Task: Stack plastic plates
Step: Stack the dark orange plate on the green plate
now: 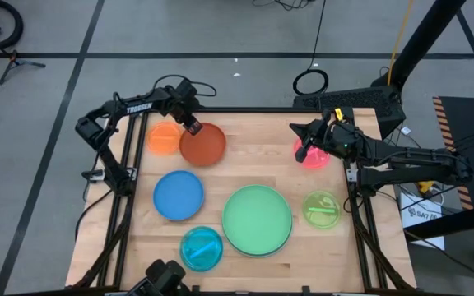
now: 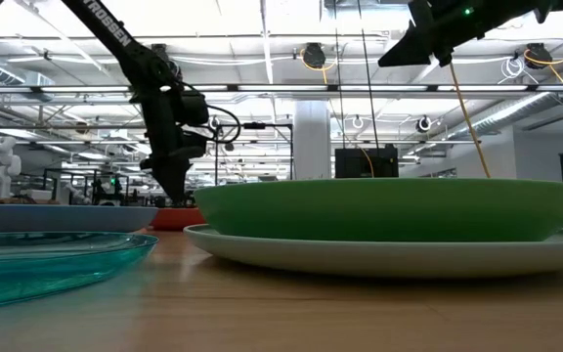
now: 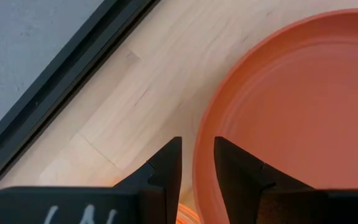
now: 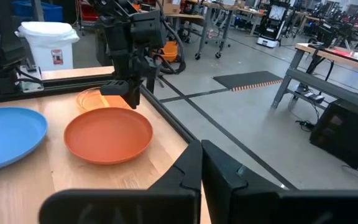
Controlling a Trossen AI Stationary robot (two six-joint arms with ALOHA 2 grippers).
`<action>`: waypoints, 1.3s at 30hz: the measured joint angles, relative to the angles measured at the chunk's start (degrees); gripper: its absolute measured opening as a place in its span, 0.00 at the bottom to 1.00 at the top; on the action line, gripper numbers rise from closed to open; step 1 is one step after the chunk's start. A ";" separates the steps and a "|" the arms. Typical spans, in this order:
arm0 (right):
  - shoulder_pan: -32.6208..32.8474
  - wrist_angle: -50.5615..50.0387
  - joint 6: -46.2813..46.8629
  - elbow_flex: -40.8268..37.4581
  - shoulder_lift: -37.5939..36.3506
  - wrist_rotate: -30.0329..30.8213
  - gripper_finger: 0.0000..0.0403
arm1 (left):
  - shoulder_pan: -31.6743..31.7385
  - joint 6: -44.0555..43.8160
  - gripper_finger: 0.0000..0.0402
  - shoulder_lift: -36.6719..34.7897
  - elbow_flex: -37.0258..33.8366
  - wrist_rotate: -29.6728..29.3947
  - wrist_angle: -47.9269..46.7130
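My left gripper (image 1: 192,125) is at the far-left rim of the rust-brown plate (image 1: 202,144), part open around it. The orange plate (image 1: 164,138) lies just left of that plate. The blue plate (image 1: 178,196), the translucent cyan plate (image 1: 202,248) and the lime plate (image 1: 322,209) lie flat on the table. The green plate (image 1: 257,215) sits inside the pale blue plate (image 2: 379,256). My right gripper (image 1: 303,152) is raised high above the pink plate (image 1: 315,156), shut and holding nothing. My left gripper has the rust-brown plate's far-left rim (image 3: 199,155) between its two fingers, one finger (image 3: 235,168) inside the dish and the other outside. It comes from above, pointing down. The plate's base rests on the table (image 4: 107,140).
The table's black frame rail (image 3: 61,81) runs close behind the left gripper. Bare wood (image 1: 253,144) lies between the rust-brown and pink plates. Cables and a black box sit past the far edge; the workshop room shows behind.
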 joint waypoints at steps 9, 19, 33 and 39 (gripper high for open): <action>0.00 -0.04 -0.02 0.00 0.00 0.00 0.00 | 0.11 1.20 0.25 0.00 0.00 0.00 -0.62; 0.00 -0.04 -0.10 0.00 0.00 -0.01 0.00 | 0.09 -0.18 0.25 0.00 0.00 -0.16 -1.16; 0.00 -0.05 -0.24 0.00 0.00 0.00 0.00 | 0.07 0.01 0.46 0.00 0.00 -0.31 -2.19; 0.00 -0.07 -0.37 0.00 0.00 0.00 0.00 | 0.08 0.48 0.52 0.00 0.00 -0.32 -1.24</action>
